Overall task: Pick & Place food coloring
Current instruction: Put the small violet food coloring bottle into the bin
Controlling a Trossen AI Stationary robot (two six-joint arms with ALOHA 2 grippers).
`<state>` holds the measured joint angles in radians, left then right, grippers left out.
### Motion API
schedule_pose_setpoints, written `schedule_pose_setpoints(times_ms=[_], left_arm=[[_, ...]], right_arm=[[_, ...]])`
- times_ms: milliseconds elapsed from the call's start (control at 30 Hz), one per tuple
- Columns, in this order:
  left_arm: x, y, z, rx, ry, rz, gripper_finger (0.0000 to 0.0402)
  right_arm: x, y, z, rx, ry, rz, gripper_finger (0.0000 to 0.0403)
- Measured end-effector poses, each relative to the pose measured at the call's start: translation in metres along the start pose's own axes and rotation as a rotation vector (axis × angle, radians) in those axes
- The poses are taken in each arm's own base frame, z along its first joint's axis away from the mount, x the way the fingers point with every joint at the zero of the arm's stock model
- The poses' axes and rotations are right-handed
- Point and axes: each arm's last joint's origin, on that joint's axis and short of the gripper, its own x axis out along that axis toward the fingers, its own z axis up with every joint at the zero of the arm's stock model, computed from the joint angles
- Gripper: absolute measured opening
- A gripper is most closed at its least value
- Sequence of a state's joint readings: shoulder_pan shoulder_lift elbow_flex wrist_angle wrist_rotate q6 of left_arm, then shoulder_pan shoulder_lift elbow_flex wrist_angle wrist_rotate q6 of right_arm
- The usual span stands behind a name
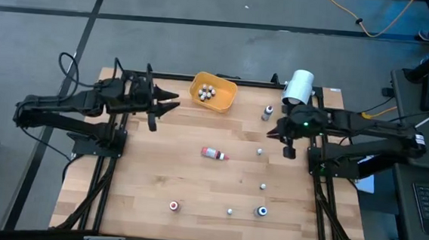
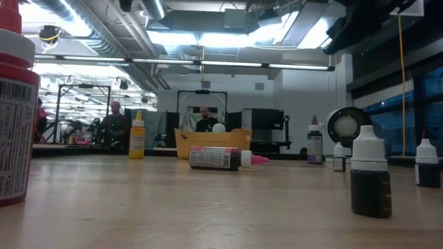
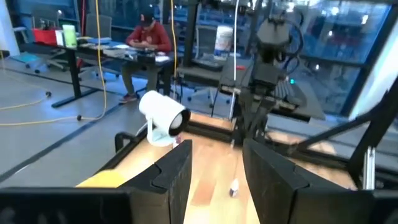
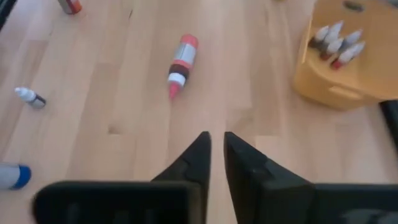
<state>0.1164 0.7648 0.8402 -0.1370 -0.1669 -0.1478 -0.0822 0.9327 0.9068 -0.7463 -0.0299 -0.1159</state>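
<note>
Several tiny food coloring bottles (image 1: 207,93) stand in the orange bowl (image 1: 226,100) at the table's far edge. Others are scattered on the wood: a pink-tipped one (image 1: 213,154) lies on its side mid-table, and a red-topped one (image 1: 174,206) and a blue-topped one (image 1: 262,211) stand near the near edge. My left gripper (image 1: 172,103) hovers open just left of the bowl. My right gripper (image 1: 284,142) hovers shut over the right side, holding nothing. In the right wrist view its fingers (image 4: 216,146) point toward the lying bottle (image 4: 179,65) and the bowl (image 4: 329,93).
A big white cylinder (image 1: 298,88) lies at the far right corner, beside a taller bottle (image 1: 267,112). Small white-topped bottles (image 1: 259,151) (image 1: 263,187) (image 1: 230,211) stand on the right half. The left half of the table is mostly bare wood. People sit in the room beyond.
</note>
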Motion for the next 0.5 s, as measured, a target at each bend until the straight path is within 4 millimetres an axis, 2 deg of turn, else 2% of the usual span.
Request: schedule_pose_setpoints(times_ms=[100, 333, 500], left_arm=[[0.001, 0.001, -0.006, 0.015, 0.021, 0.000, 0.0139], [0.005, 0.000, -0.010, -0.004, 0.037, -0.003, 0.0139], [0.005, 0.000, -0.010, 0.034, 0.038, 0.000, 0.0139]], right_arm=[[0.016, -0.001, 0.002, 0.067, 0.065, 0.007, 0.0092], [0.053, -0.002, 0.001, 0.167, 0.209, 0.006, 0.0216], [0.081, 0.000, -0.005, 0.194, 0.334, 0.011, 0.0263]])
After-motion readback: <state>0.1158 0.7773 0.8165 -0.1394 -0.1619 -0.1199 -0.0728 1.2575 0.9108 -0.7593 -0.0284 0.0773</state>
